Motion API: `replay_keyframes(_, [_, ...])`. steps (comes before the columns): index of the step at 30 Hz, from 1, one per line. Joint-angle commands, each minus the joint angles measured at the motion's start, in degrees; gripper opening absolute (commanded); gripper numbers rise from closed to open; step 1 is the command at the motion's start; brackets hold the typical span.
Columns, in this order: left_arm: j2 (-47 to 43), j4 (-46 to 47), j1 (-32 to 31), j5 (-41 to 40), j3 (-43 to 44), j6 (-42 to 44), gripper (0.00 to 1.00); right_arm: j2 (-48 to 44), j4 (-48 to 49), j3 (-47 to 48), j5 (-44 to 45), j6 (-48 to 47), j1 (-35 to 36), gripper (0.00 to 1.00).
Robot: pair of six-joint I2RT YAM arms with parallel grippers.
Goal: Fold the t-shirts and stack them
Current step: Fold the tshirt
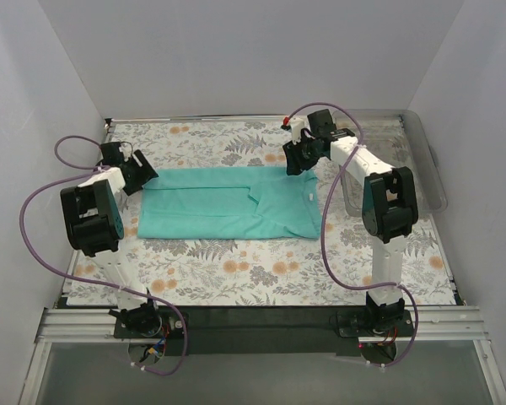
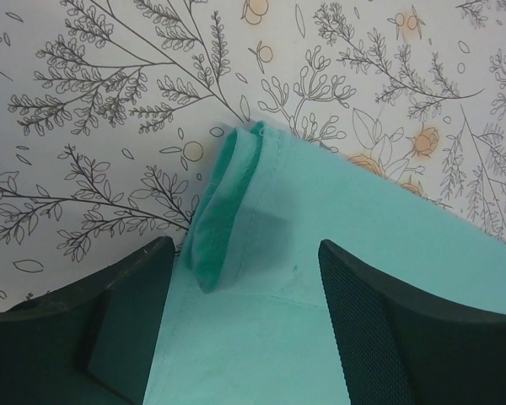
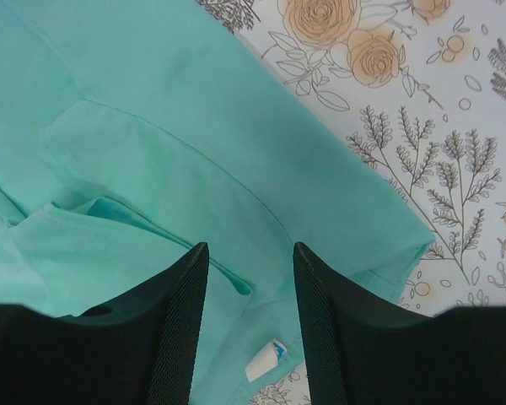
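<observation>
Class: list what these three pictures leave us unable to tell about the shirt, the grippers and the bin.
- Top view: whether the left gripper touches the shirt; its own body hides the contact.
- Right wrist view: the print on the label, too small to read.
- Top view: part of the bin, hidden behind the right arm.

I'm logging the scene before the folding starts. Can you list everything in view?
t-shirt: one, teal-green, spread flat mid-table, partly folded
label: one, white, at the shirt's edge by the right tool
table cover: one, white with grey leaves and orange flowers, under the shirt
bin: one, clear plastic, far right of the table
cables: two, purple, one looping along each arm
arms: two, white and black, bases at the near edge
left tool: black, open, at the shirt's left end
right tool: black, open, at the shirt's far right corner
</observation>
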Motion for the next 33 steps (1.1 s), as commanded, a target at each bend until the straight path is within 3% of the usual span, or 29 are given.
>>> replay_keyframes(1, [-0.06, -2.00, 0.20, -2.25, 2.36, 3.27, 0.63, -0.24, 1.00, 3.34, 1.20, 3.92, -0.08, 0.44])
replay_keyframes(6, [0.64, -3.14, 0.20, -4.10, 2.10, 4.42, 0.57, -0.50, 1.44, 2.73, 1.02, 3.57, -0.17, 0.43])
replay_keyframes(17, [2.23, -6.31, 0.20, -4.45, 2.89, 3.45, 0.00, -4.54, 1.61, 1.06, 0.93, 3.31, -0.08, 0.43])
replay_keyframes(21, [-0.23, -7.71, 0.29, -7.26, 0.26, 2.31, 0.00, -6.12, 1.70, -1.31, 0.85, 2.87, -0.17, 0.43])
replay_keyframes(33, [-18.58, -13.25, 0.90, -9.81, -20.12, -9.20, 0.00, -14.38, 3.63, -14.14, -1.53, 0.50, -0.08, 0.44])
